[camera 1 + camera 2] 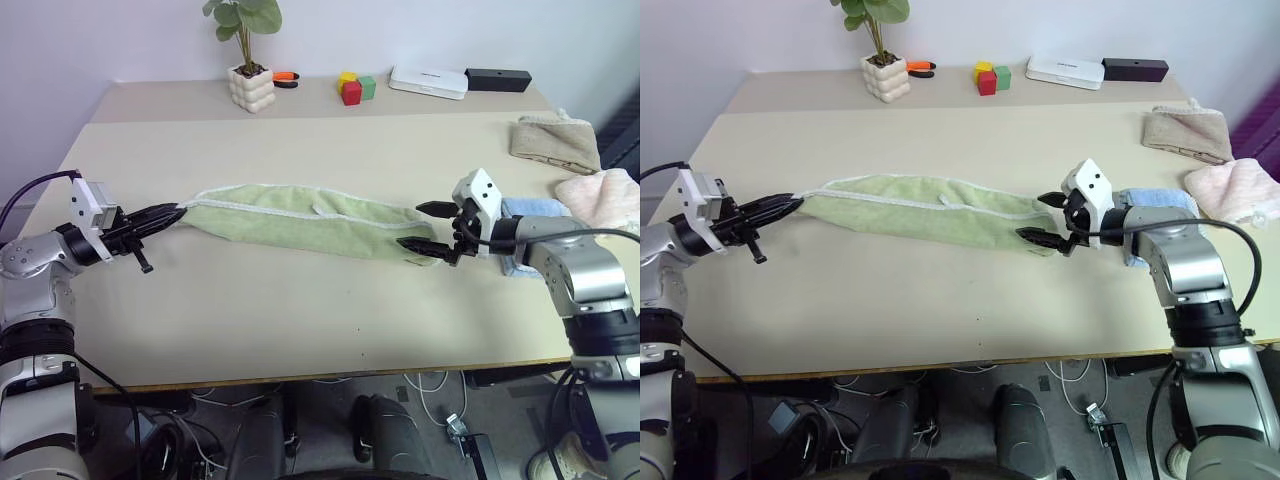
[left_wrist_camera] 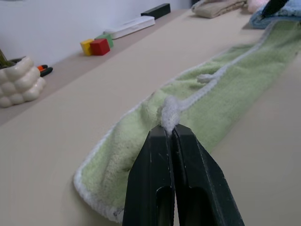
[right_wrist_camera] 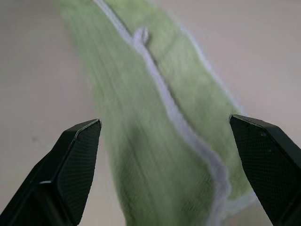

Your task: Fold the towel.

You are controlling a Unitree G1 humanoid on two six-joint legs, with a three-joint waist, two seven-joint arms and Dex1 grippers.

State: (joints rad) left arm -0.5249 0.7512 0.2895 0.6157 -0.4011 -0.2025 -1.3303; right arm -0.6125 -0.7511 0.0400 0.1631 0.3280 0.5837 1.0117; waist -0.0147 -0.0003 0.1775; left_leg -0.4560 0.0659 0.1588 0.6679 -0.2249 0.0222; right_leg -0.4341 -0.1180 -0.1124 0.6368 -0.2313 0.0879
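The light green towel (image 1: 300, 220) lies pulled out into a long narrow strip across the middle of the table, its white edging (image 3: 162, 106) and small loop (image 2: 205, 77) on top. My left gripper (image 1: 178, 213) is shut on the bunched white edge at the towel's left end (image 2: 168, 112), raised above the table. At the towel's right end my right gripper (image 1: 409, 226) stands open, its two fingertips (image 3: 84, 141) spread wide on either side of the cloth and tilted down toward it, holding nothing.
A light blue towel (image 1: 530, 208), a pink towel (image 1: 605, 195) and a beige towel (image 1: 553, 140) lie at the right edge. Along the back stand a potted plant (image 1: 251, 88), coloured blocks (image 1: 352, 90), a white box (image 1: 428, 82) and a black box (image 1: 497, 79).
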